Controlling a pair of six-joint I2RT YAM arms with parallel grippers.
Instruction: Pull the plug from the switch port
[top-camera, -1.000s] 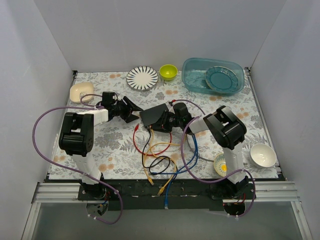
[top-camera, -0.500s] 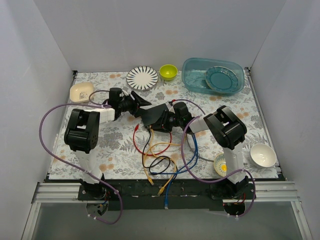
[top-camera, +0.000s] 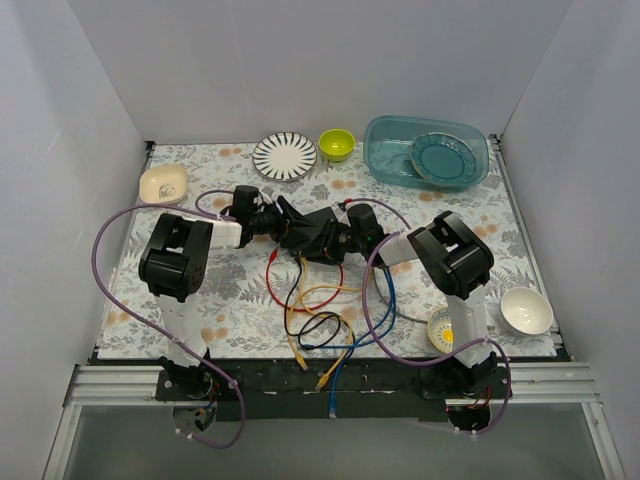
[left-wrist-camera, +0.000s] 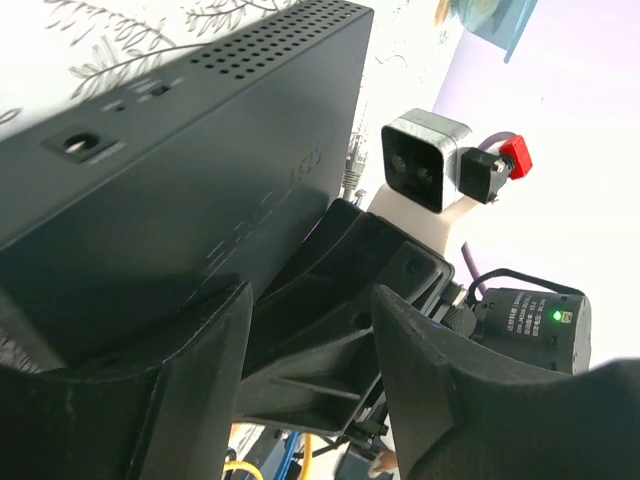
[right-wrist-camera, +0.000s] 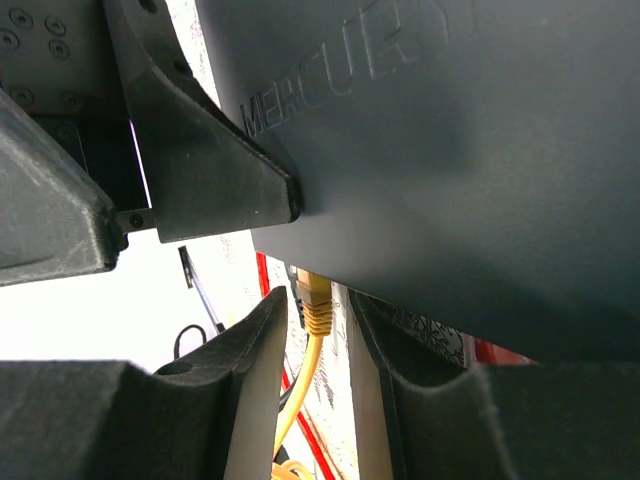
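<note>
The switch (top-camera: 312, 231) is a flat matte-black box lying mid-table, with yellow and black cables (top-camera: 318, 300) running from its near edge. My left gripper (top-camera: 283, 221) is open at the switch's left end; in the left wrist view the switch (left-wrist-camera: 190, 170) fills the upper left and my left gripper (left-wrist-camera: 310, 330) gapes in front of the right gripper's body. My right gripper (top-camera: 342, 241) is at the switch's near right. In the right wrist view my right gripper (right-wrist-camera: 318, 312) is open, its fingers (right-wrist-camera: 250, 400) straddling a yellow plug (right-wrist-camera: 318, 300) seated under the switch (right-wrist-camera: 450, 150), with small gaps either side.
A striped plate (top-camera: 284, 156), a green bowl (top-camera: 336, 144) and a blue tub (top-camera: 382, 160) holding a teal plate stand at the back. A cream dish (top-camera: 162, 183) is at the far left. A white bowl (top-camera: 526, 310) and a small yellow-centred bowl (top-camera: 440, 328) are at the near right.
My left arm has swung right, bringing the open left gripper from left of the switch up against its left end. The right arm and switch have not moved.
</note>
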